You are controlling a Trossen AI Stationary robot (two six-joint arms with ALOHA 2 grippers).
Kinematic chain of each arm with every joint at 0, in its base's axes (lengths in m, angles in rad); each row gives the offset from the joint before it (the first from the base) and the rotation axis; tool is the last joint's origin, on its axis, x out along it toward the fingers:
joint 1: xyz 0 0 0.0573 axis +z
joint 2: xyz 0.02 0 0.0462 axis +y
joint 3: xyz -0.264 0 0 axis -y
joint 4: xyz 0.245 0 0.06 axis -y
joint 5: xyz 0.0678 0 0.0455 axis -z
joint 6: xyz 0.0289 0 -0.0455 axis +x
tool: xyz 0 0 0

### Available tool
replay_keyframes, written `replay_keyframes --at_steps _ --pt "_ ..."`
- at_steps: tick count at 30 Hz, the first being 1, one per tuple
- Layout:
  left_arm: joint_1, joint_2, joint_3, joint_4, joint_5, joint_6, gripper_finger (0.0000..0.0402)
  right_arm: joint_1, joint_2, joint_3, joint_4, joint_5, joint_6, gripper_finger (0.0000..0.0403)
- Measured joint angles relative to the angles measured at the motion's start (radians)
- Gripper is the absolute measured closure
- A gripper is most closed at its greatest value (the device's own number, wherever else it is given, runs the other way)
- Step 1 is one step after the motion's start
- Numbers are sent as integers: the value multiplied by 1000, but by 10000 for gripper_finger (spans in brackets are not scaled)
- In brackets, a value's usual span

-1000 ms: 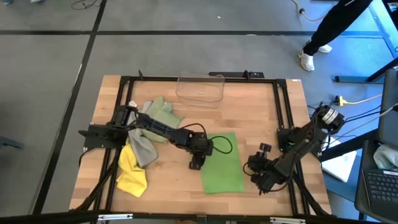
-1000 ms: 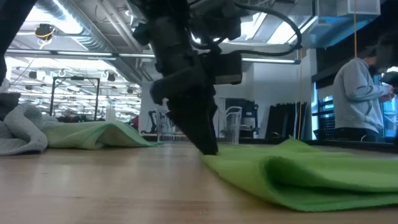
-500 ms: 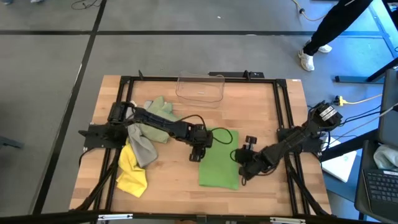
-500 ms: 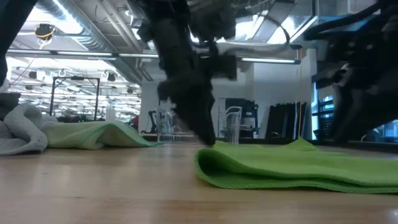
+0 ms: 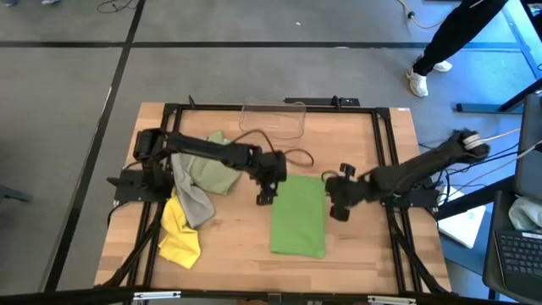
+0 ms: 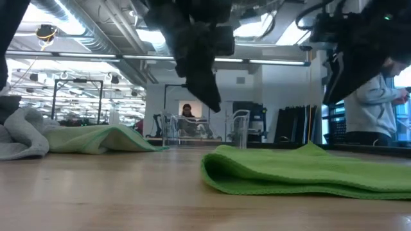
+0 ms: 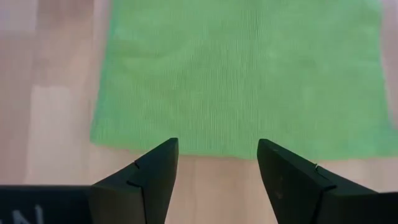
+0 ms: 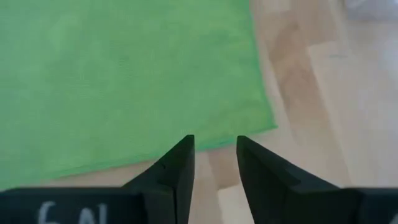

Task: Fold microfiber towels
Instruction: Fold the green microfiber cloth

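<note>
Flanking folded bright green towel [image 5: 299,215], left hand [image 5: 265,195], right hand [image 5: 335,209], both open

The left gripper [image 5: 266,196] and right gripper [image 5: 337,208] are both hovering off the table, fingers apart and empty, arms reaching inward toward each other

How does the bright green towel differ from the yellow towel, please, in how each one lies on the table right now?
The bright green towel lies flat as a neat folded rectangle in the middle of the table; the yellow towel is crumpled near the left edge. The green one lies alone between the left gripper and right gripper; the yellow one is partly covered by the grey towel. Neither is held by a gripper.
</note>
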Motion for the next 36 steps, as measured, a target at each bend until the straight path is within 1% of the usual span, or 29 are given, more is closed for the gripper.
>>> replay_keyframes --at_steps 3,5,8,9,11,14,16,18,23,25,28,32,36 --pt "90 0 0 4 103 1 186 -142 -67 -10 34 -127 -95 256" --pt "148 0 0 12 165 0 186 -242 -89 -11 61 -216 -157 233" --pt "217 0 0 22 289 -14 186 -376 -87 -11 87 -332 -245 189" --pt "232 3 0 23 306 -21 186 -415 -79 -11 87 -356 -269 175" --pt "252 17 1 27 305 -21 186 -486 -52 -11 80 -391 -308 151" --pt "274 51 1 43 311 -12 186 -570 3 -11 80 -420 -364 132" --pt "281 82 1 71 336 -10 186 -611 50 -11 92 -433 -394 130" --pt "284 116 1 100 355 -7 186 -652 96 -11 93 -478 -428 133" --pt "310 162 1 113 425 6 186 -758 201 -11 95 -686 -508 147" --pt "328 165 1 111 434 10 186 -791 233 -11 95 -748 -530 150" --pt "346 165 1 115 433 23 186 -827 263 -11 95 -751 -568 151" --pt "346 165 1 112 377 49 186 -865 276 -11 105 -743 -594 150" --pt "333 165 1 113 361 56 186 -877 275 -11 106 -769 -600 150"
